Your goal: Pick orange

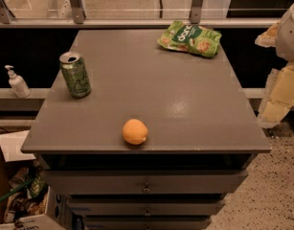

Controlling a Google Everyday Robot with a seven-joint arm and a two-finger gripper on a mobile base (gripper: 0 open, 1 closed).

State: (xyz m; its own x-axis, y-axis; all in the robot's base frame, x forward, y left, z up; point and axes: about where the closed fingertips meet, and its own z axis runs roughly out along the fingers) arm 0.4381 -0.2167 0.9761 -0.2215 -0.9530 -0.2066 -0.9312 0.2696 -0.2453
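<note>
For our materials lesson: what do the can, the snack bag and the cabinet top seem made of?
Green can: likely metal, silvery rim. Snack bag: probably plastic film, crinkled, glossy. Cabinet top: painted grey, soft sheen; material beneath unclear. The gripper hangs off the cabinet's right side, touching none.

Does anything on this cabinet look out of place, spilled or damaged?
Nothing stands out. The orange sits near the front edge of the cabinet; the can stands upright on the left, the snack bag lies flat behind. The gripper is at the right picture edge, apart.
</note>
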